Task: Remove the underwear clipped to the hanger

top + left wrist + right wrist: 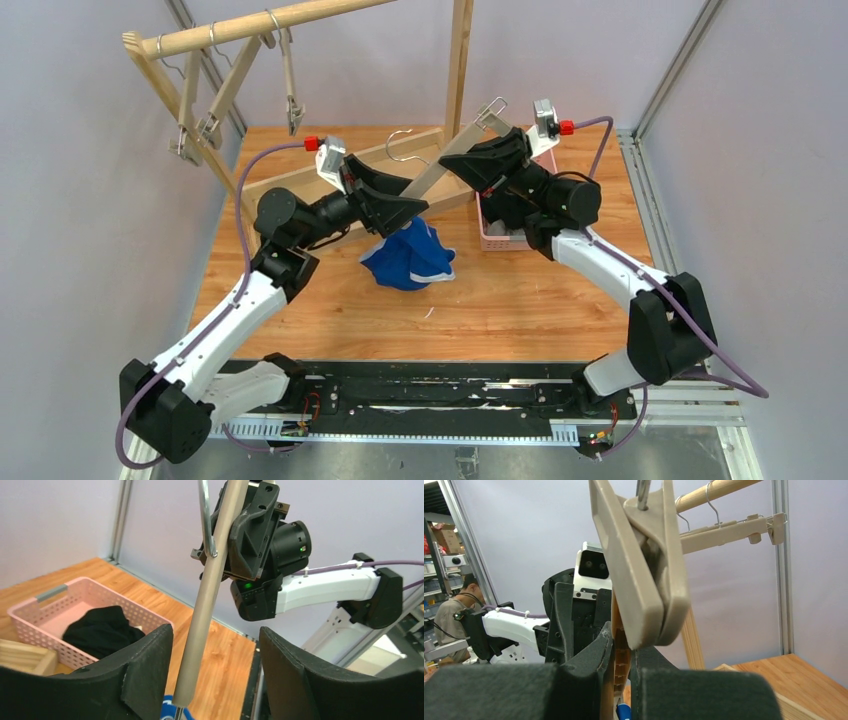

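The bright blue underwear point(410, 255) hangs from the lower end of a beige clip hanger point(440, 165), which is held tilted above the table. My right gripper point(475, 150) is shut on the hanger's bar point(620, 655), just below an empty closed clip point(649, 570). My left gripper point(405, 205) is open, and its fingers point(145, 665) straddle the bar point(200, 615) without touching it, just above the blue cloth point(170, 711). The black underwear point(102, 630) lies in a pink basket point(55, 592). The grey underwear seems to lie there too.
The pink basket point(488, 235) sits at the right, under my right arm. A wooden rack point(250, 28) with three other hangers point(200, 120) stands at the back left, and its base beam point(300, 180) runs behind my left gripper.
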